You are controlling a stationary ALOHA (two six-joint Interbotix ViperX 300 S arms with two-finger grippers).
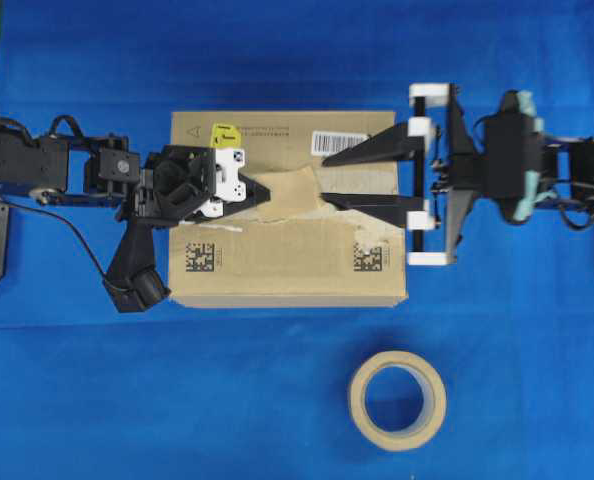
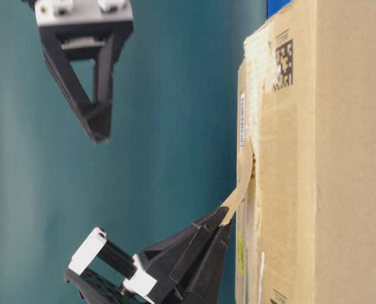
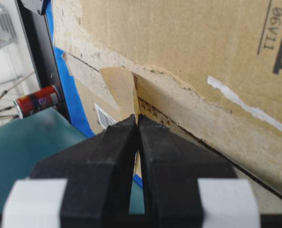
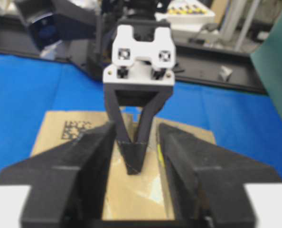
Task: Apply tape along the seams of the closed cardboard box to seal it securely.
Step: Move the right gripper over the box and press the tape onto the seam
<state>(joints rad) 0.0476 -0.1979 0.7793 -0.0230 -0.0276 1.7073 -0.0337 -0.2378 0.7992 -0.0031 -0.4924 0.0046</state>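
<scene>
We find the left tool (image 1: 267, 192) clamped on the tape (image 1: 292, 195), which runs along the seams (image 1: 377, 212); the right tool (image 1: 322, 180), jaws wide, hovers above its far end.

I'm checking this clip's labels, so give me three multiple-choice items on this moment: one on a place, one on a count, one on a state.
1. Where does the tape roll lie?
A. On top of the cardboard box
B. On the blue table, apart from the box
C. In the right gripper

2. How many black square codes show on the top of the cardboard box in the overhead view?
A. One
B. Two
C. Four

3. What is the left gripper doing?
A. Shut on the tape
B. Open above the box
C. Shut on nothing

Answers:
1. B, the roll sits on bare blue cloth below the box in the overhead view.
2. B, one near each end of the box's lower flap.
3. A, the left wrist view shows the tape pinched between closed jaws, while the right gripper stands open.
</scene>
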